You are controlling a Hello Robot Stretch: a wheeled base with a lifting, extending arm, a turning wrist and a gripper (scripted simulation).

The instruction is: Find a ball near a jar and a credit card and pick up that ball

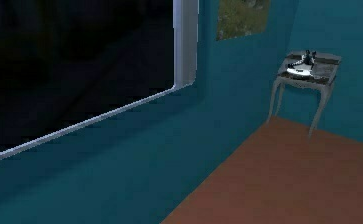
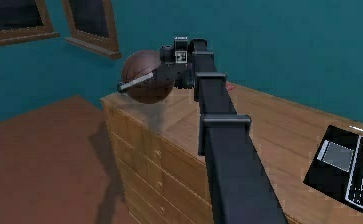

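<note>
1. One reddish-brown ball (image 2: 147,93) sits in the upper middle of the arm side view, at the far left corner of a wooden dresser (image 2: 279,125). I can't tell whether it rests on the top or hangs just clear of it.
2. The gripper (image 2: 135,82) lies across the ball at the end of the dark arm (image 2: 224,140). I can't tell whether its fingers are apart, together or tight on the ball, nor whether it holds anything.
3. That corner worries me: a nudge without a sound grip could roll the ball off the edge onto the brown floor (image 2: 39,140) at lower left.
4. A round, smooth ball gives thin fingers little purchase, so with a shallow grip it could slip out on the lift.
5. A dark laptop-like slab (image 2: 341,160) lies on the dresser at the right edge. A turn of the base might sweep the arm into it.
6. In the forward view the teal wall (image 1: 139,160) and dark window (image 1: 79,60) stand close on the left. A small side table (image 1: 301,86) is at upper right. Driving on could scrape that wall.
</note>
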